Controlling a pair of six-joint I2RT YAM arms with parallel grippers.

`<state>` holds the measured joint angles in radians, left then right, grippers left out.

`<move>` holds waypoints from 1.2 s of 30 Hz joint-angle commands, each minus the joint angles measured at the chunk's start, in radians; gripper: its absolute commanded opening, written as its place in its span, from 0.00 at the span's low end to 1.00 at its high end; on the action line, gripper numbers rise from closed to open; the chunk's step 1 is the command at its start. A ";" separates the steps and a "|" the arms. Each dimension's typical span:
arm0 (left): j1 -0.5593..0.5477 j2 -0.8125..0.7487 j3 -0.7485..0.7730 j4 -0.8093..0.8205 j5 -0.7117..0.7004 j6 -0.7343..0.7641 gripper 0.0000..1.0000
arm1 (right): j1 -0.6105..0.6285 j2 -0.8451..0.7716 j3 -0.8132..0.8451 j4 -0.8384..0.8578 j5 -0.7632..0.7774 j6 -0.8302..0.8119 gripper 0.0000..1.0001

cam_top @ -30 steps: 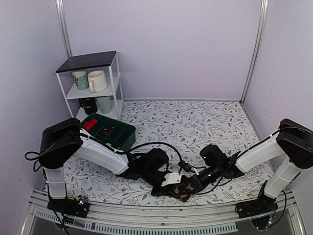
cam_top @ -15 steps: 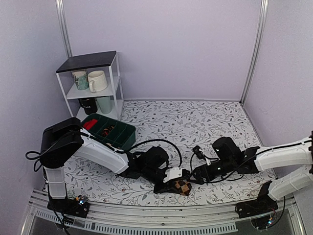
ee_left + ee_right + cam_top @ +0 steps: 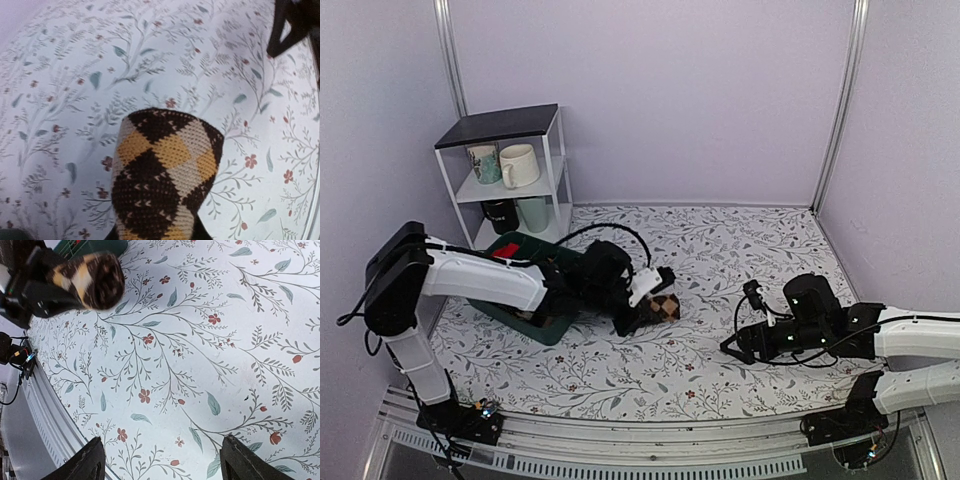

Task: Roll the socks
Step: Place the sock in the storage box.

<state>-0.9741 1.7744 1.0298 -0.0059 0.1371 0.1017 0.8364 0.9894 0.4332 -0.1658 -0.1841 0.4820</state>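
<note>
The socks (image 3: 665,307) are a small brown roll with tan and orange diamonds. My left gripper (image 3: 646,313) is shut on them and holds them above the floral table, just right of the green bin (image 3: 556,325). The left wrist view shows the socks (image 3: 165,170) at its lower middle, with the dark fingers barely showing at the bottom edge. My right gripper (image 3: 732,346) stands open and low over the table, well to the right of the roll. From the right wrist I see the socks (image 3: 95,279) at upper left, while my right gripper (image 3: 162,465) has nothing between its fingers.
A green bin (image 3: 95,246) with compartments sits at the left, partly under my left arm. Behind it stands a white shelf (image 3: 510,170) with mugs. The metal front rail (image 3: 30,405) runs along the table's near edge.
My left gripper carried the roll from the front edge back and left, toward the bin. My right gripper opened, let go of the roll and drew away to the right.
</note>
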 commanded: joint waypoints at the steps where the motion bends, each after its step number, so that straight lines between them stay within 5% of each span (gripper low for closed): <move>1: 0.054 -0.086 0.076 -0.084 -0.144 -0.056 0.00 | -0.014 0.017 0.000 0.012 0.034 0.004 0.80; 7: 0.162 -0.190 0.085 -0.200 -0.293 -0.129 0.00 | -0.033 0.012 0.008 0.022 0.031 0.016 0.80; 19: 0.422 -0.347 -0.036 -0.296 -0.367 -0.250 0.00 | -0.087 0.016 0.038 0.011 0.048 0.038 0.79; 36: 0.555 -0.198 -0.072 -0.221 -0.310 -0.254 0.00 | -0.140 0.048 0.016 0.000 0.141 0.151 0.79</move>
<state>-0.4248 1.5478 0.9768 -0.2573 -0.2115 -0.1291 0.7071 1.0458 0.4603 -0.1726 -0.0803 0.5804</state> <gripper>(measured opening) 0.170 0.792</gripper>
